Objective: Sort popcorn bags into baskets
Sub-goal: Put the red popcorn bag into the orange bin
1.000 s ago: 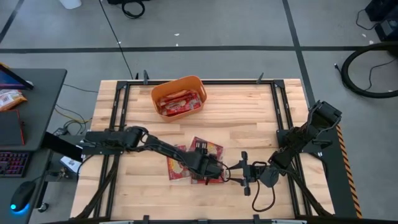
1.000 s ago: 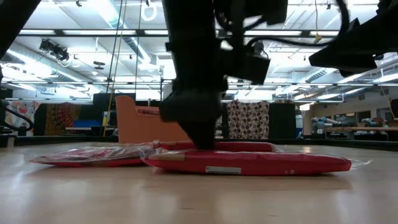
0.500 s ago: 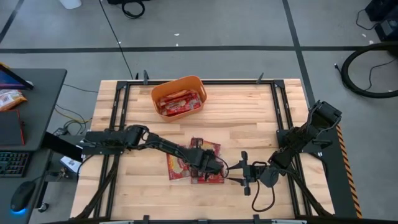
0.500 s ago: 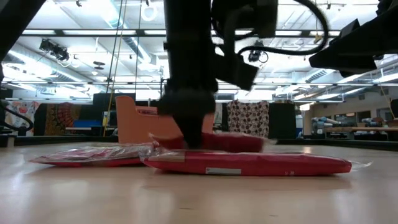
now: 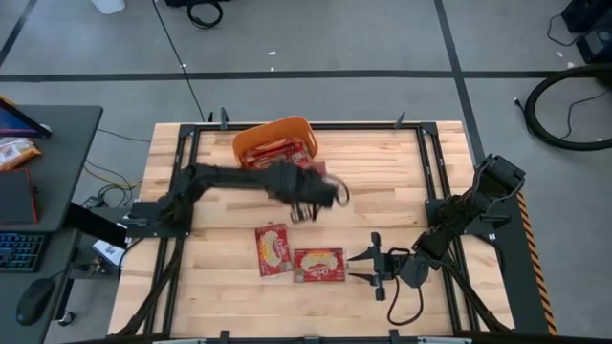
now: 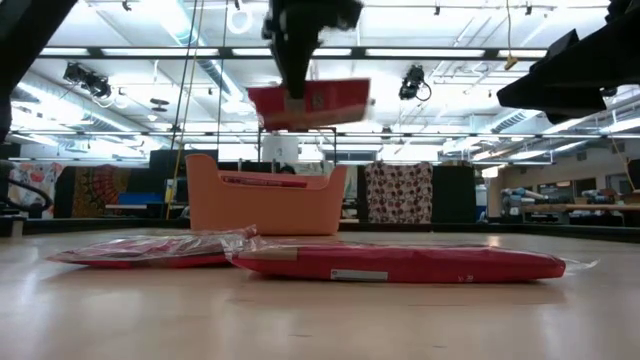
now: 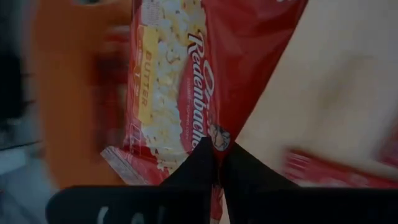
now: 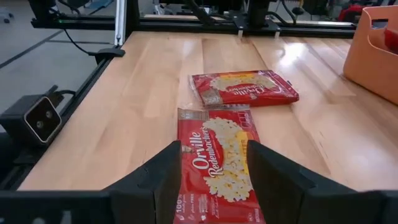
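My left gripper [image 5: 311, 193] is shut on a red popcorn bag [image 5: 323, 177], high above the table just right of the orange basket [image 5: 251, 143]. In the low view the bag [image 6: 308, 103] hangs above the basket [image 6: 265, 205]. The basket holds several red bags [image 5: 274, 153]. Two more bags lie flat on the table, one [image 5: 273, 249] left of the other [image 5: 318, 265]. My right gripper [image 5: 366, 267] is open and empty, level, just right of them; its wrist view shows both bags, the nearer [image 8: 217, 158] and the farther [image 8: 244, 88]. My left gripper pinches the bag at one edge [image 7: 216, 138] between its two shut fingers [image 7: 205, 165]. The fingers come from above. The bag is lifted clear of the table and stays roughly level, slightly tilted, higher than the basket's rim.
A black metal frame [image 5: 182, 191] runs along the table's edges. Bare wood lies between the basket and the two bags. A desk with a keyboard [image 5: 19, 250] stands left of the table.
My left gripper has risen from the bags at the table's near middle and gone toward the far edge, up to the basket. It carries one bag, first lifted at one end, now clear of the table. The other two bags stay flat.
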Robot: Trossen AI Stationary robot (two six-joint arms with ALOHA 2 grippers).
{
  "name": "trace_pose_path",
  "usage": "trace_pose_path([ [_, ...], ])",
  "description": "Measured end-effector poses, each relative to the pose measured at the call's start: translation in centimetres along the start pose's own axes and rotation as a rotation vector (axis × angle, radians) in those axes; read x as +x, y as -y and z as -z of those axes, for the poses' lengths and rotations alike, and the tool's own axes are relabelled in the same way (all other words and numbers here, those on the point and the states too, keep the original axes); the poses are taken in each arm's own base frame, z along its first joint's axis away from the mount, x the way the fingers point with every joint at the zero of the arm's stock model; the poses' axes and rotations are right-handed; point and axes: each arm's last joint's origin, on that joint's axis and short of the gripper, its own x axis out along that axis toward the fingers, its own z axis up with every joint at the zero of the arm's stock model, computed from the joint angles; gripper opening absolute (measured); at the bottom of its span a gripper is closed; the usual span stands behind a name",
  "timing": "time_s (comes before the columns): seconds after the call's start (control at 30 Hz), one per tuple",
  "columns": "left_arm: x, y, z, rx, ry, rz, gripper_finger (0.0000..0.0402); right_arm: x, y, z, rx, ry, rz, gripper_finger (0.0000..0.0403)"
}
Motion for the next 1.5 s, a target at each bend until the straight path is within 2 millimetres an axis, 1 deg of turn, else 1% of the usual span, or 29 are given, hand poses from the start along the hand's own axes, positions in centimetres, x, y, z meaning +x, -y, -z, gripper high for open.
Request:
trace_pose_path([
  [0.03, 0.2, -1.2, -0.2, -0.009, 0.0, -0.022, 0.002, 0.0, 0.0, 0.0, 0.003, 0.003, -0.002, 0.0185],
  [0.1, 1.4, -3.2, -0.8, -0.032, -0.025, -0.045, 0.002, 0.0, -0.1, -0.1, 0.013, 0.006, -0.014, 0.0185],
  [0.23, 4.4, -7.0, -1.3, -0.045, -0.112, -0.077, 0.002, -0.1, -0.3, -0.1, 0.018, -0.003, -0.052, 0.0185],
  [0.33, 7.3, -9.6, -1.0, -0.054, -0.21, -0.101, 0.0021, -0.3, -0.5, 0.0, 0.027, -0.007, -0.06, 0.0185],
  [0.47, 10.9, -12.7, 0.1, -0.098, -0.338, -0.119, 0.0022, -0.5, -0.7, 0.1, 0.03, -0.005, -0.065, 0.0185],
  [0.57, 13.0, -14.1, 0.6, -0.115, -0.377, -0.107, 0.0022, -0.6, -0.7, 0.1, 0.027, -0.003, -0.056, 0.0185],
  [0.7, 14.6, -14.6, 0.9, -0.144, -0.374, -0.095, 0.0024, -0.6, -0.7, 0.2, 0.019, -0.009, -0.047, 0.0185],
  [0.8, 15.0, -14.6, 0.9, -0.15, -0.366, -0.09, 0.0036, -0.6, -0.7, 0.3, 0.015, -0.015, -0.044, 0.0185],
  [0.93, 14.8, -14.6, 0.8, -0.152, -0.354, -0.096, 0.0088, -0.6, -0.6, 0.3, 0.015, -0.015, -0.044, 0.0185],
  [1.03, 13.8, -14.4, 0.8, -0.147, -0.337, -0.095, 0.0126, -0.6, -0.6, 0.3, 0.015, -0.015, -0.044, 0.0185],
  [1.13, 12.3, -13.6, 0.7, -0.123, -0.288, -0.087, 0.015, -0.6, -0.6, 0.3, 0.023, -0.017, -0.043, 0.0185],
  [1.23, 10.4, -11.8, 0.5, -0.059, -0.219, -0.065, 0.0155, -0.6, -0.6, 0.3, 0.027, -0.019, -0.042, 0.0185],
  [1.3, 9.0, -10.3, 0.5, -0.032, -0.178, -0.012, 0.0155, -0.6, -0.6, 0.3, 0.027, -0.019, -0.042, 0.0185],
  [1.37, 8.1, -8.2, 0.3, -0.029, -0.141, 0.136, 0.0153, -0.6, -0.6, 0.3, 0.027, -0.019, -0.043, 0.0185],
  [1.43, 7.4, -5.6, 0.2, -0.041, -0.139, 0.3, 0.0153, -0.6, -0.6, 0.3, 0.028, -0.019, -0.042, 0.0185],
  [1.5, 6.9, -2.6, 0.2, -0.07, -0.137, 0.389, 0.0153, -0.6, -0.6, 0.3, 0.031, -0.019, -0.043, 0.0185],
])
